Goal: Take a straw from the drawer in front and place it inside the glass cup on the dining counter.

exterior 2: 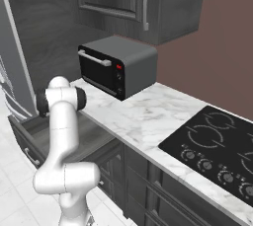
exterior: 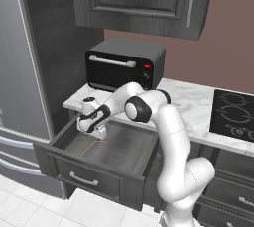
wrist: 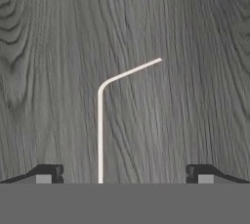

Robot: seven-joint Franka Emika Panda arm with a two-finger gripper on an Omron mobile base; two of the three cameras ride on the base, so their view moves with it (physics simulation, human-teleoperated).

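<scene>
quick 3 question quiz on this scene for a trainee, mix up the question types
1. True or false: the drawer stands pulled open.
2. Multiple choice: the straw lies A) on the drawer floor, B) on the worktop, C) on top of the toaster oven.
3. Fill in: in the hand view the gripper has its fingertips spread ____ with the straw between them, not clamped.

Key: 1 true; 2 A; 3 apart (open).
</scene>
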